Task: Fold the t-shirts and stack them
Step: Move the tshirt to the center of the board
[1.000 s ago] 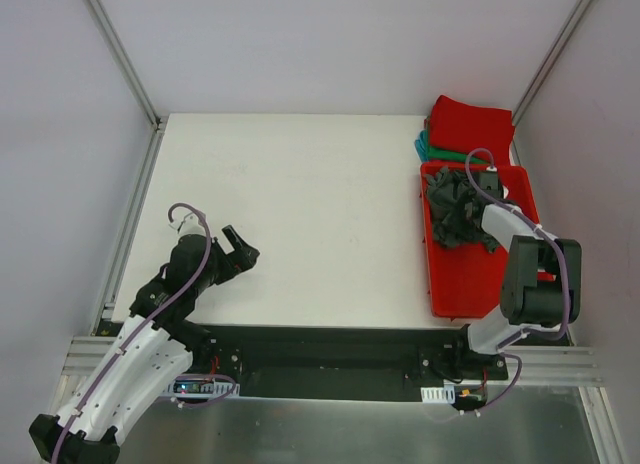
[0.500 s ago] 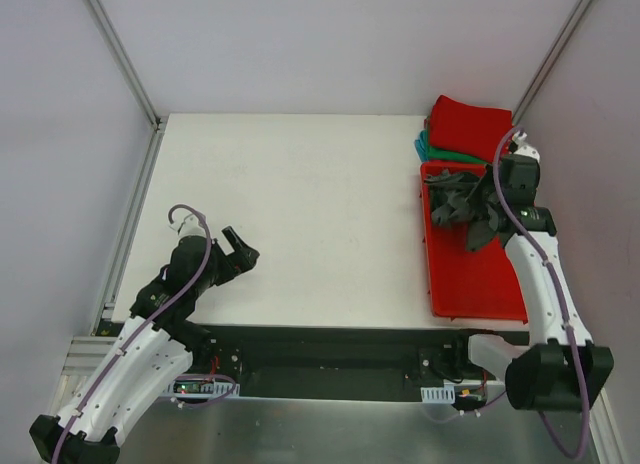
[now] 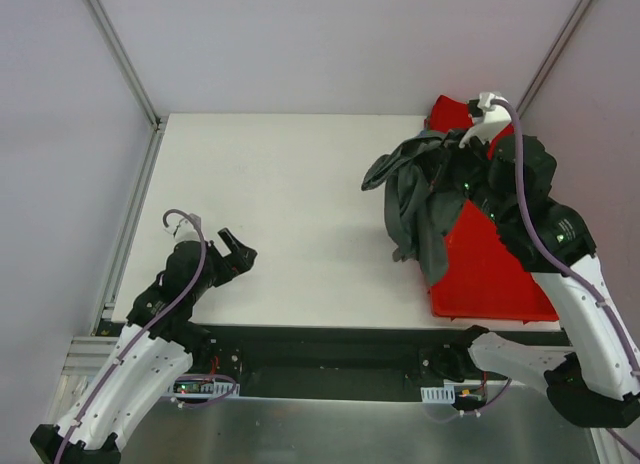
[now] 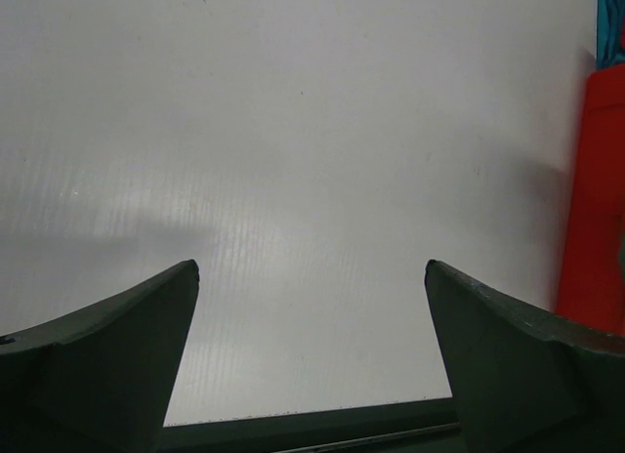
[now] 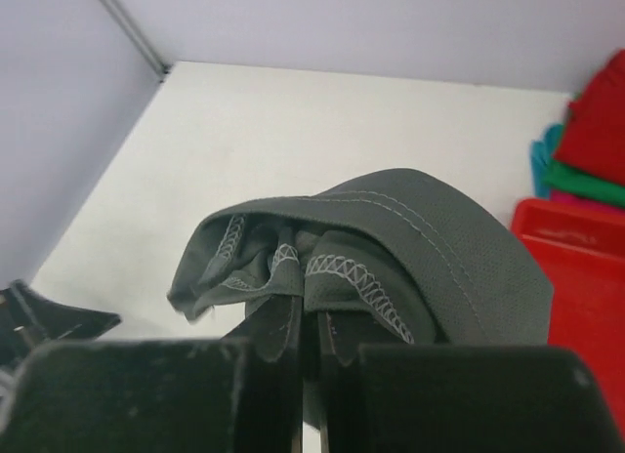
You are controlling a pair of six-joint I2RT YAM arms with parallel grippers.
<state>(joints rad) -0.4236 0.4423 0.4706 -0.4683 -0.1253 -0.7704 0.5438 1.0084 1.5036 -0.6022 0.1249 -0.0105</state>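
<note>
White bench (image 3: 290, 194), matte; pale lilac walls on three sides; aluminium posts (image 3: 120, 54) at rear corners; red tray (image 3: 495, 279) along bench's right edge. Right claw (image 5: 311, 350) clenched on charcoal t-shirt (image 3: 415, 204), stitched hem bunched between jaws; shirt hangs in loose folds below claw, over tray's left rim and bench beside it; contact with bench unclear. Red folded t-shirt (image 3: 452, 112) atop teal-green t-shirt (image 5: 584, 185), far right corner behind tray. Left claw (image 3: 238, 250) released, jaws wide, low over near-left bench, well apart from shirts.
</note>
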